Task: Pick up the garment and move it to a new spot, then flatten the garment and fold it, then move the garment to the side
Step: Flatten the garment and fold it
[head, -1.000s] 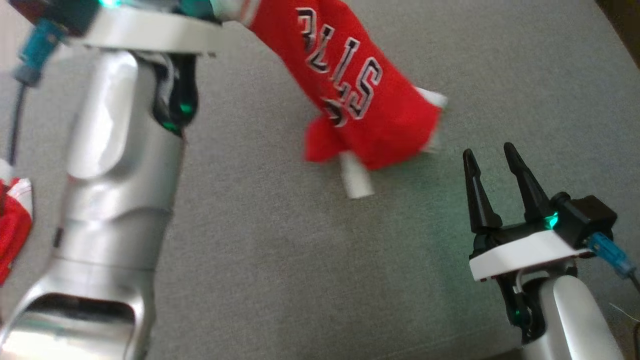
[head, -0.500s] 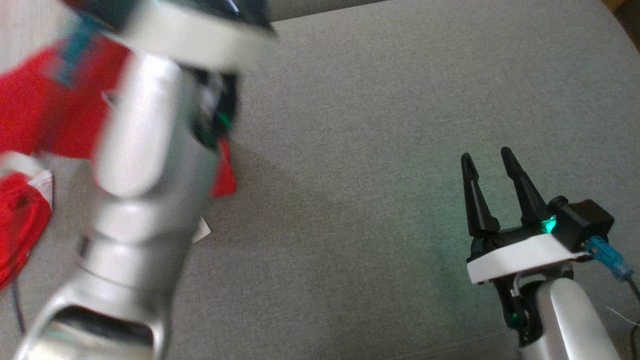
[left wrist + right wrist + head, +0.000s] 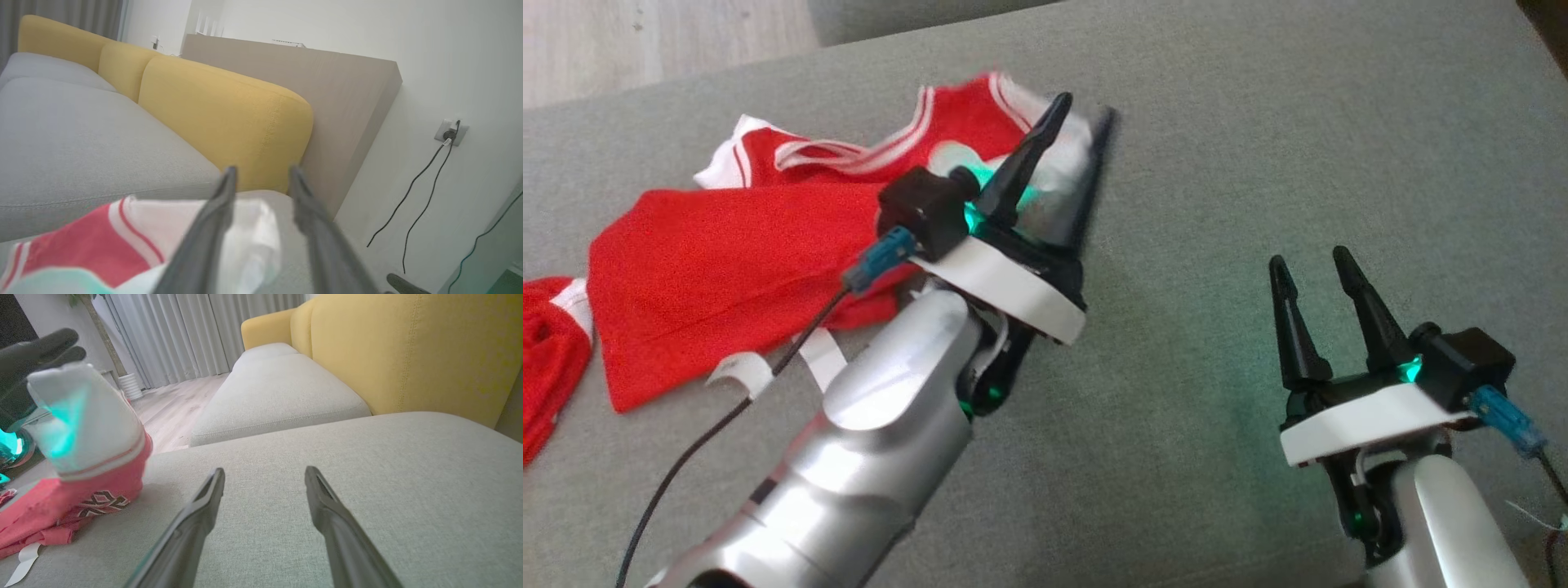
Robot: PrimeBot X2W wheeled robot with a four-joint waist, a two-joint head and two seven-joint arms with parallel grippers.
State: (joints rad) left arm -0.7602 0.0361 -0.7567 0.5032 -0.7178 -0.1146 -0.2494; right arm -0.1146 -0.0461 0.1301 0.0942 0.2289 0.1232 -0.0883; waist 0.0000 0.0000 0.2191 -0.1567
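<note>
- Hanging in the air from the left arm a second ago, the red garment (image 3: 727, 253) now lies rumpled on the grey cushion (image 3: 1192, 188), on its left part.
- Its white-striped trim points toward the cushion's far edge, near the wooden floor (image 3: 645, 41); one white strip sticks out from its near edge.
- At its right end, the right wrist view shows a white part of the garment (image 3: 81, 416) standing up in a peak under dark fingers.
- Left gripper (image 3: 1082, 114) hovers over that end, jaws parted – the left wrist view shows a gap between them, with white cloth against the left finger (image 3: 204, 228).
- Right gripper (image 3: 1311, 265) sits well apart at the lower right, as before, jaws spread wide and nothing between them.
- Between the two grippers, and on toward the right edge, the cushion is bare – broad room to spread cloth.
- Another red cloth (image 3: 547, 351) lies at the left border, just beside the garment.
- Yellow backrest (image 3: 408, 347) bounds the cushion on the far right.
</note>
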